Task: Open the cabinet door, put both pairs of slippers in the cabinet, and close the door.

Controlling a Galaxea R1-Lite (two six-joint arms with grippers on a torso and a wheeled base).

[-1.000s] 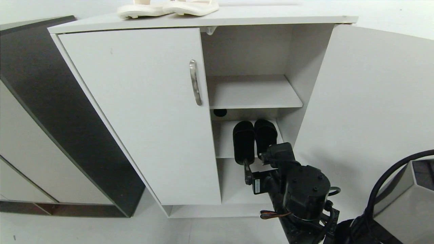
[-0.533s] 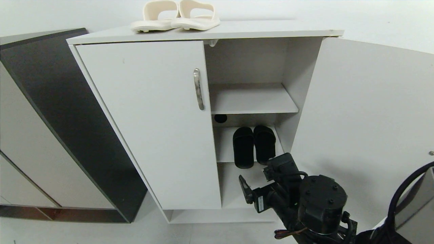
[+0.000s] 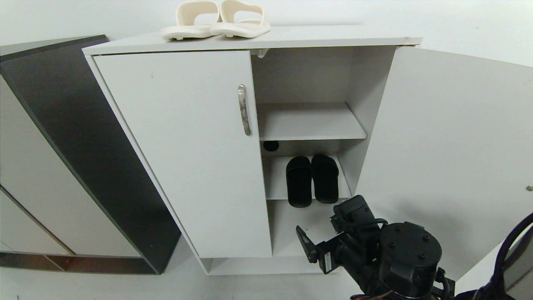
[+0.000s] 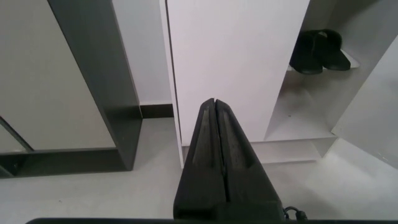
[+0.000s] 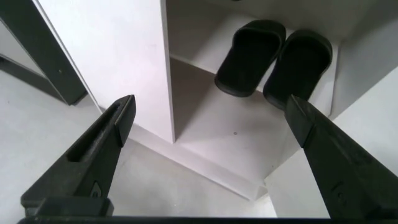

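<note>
Find the black slippers already side by side on the middle shelf of the cabinet, beside the swung-open right door. Find the cream slippers up on the cabinet top, touching each other, near its front edge above the closed left door. Expect that cream pair to be light, soft and bendy, probably foam or rubber — hardly fragile, yet likely to flex or dangle from a one-sided pinch. Better, judging by shape, to pinch both inner edges together or to take one broad strap. See the right gripper spread wide and holding nothing, low in front of the open compartment, well below the cream pair. See the left gripper pressed together on nothing, hanging before the closed door. Cannot make out the far ends of the cream pair, cut off at the top of the head view, nor the back of the middle shelf, lost in shadow under a dark round hole. Cannot place the right door's handle either — just a small speck near the frame edge, too small to tell.
</note>
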